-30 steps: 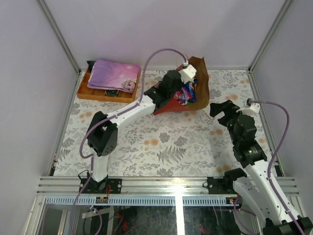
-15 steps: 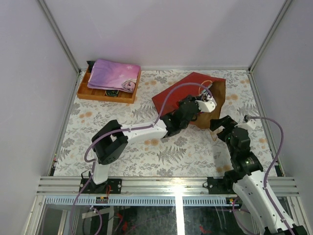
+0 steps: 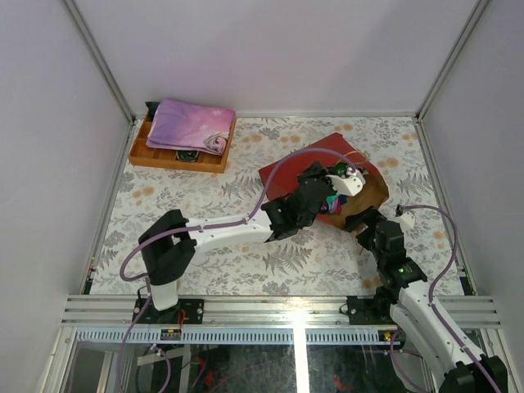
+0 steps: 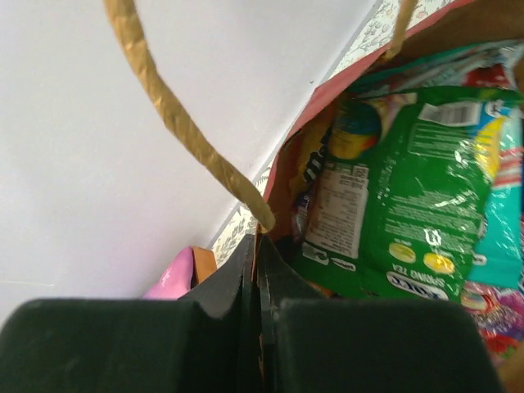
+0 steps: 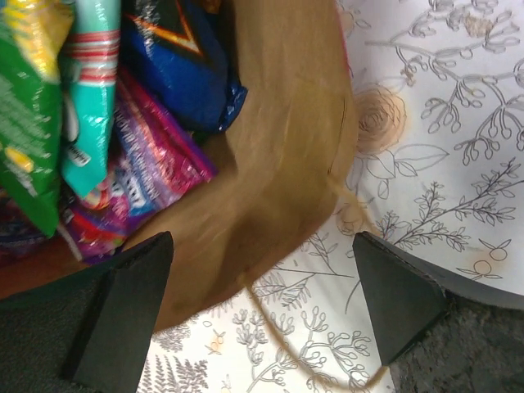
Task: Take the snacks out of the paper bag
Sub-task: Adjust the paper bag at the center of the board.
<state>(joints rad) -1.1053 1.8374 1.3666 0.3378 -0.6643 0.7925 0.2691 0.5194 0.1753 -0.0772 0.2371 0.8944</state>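
The red paper bag [image 3: 304, 168] lies tipped on the flowered table, its brown mouth toward the right arm. My left gripper [image 3: 334, 195] is shut on the bag's rim [image 4: 268, 196], just below one cord handle [image 4: 176, 123]. Inside are snacks: a green packet [image 4: 409, 205], a blue Doritos bag [image 5: 184, 65], a purple pack [image 5: 155, 164] and a teal one [image 5: 90, 98]. My right gripper [image 5: 262, 303] stands open at the mouth of the bag, over its brown lower wall [image 5: 278, 147] and the table, holding nothing. In the top view the right gripper [image 3: 367, 228] sits at the bag's near corner.
An orange wooden tray [image 3: 143, 153] with a pink-purple folded cloth [image 3: 190, 124] stands at the back left. The second cord handle [image 5: 286, 336] trails on the table between the right fingers. Grey walls close in the back and both sides.
The left arm has swung the bag from the back of the table toward the near right and tipped it over. The right arm has lowered and reached in to the bag's mouth.
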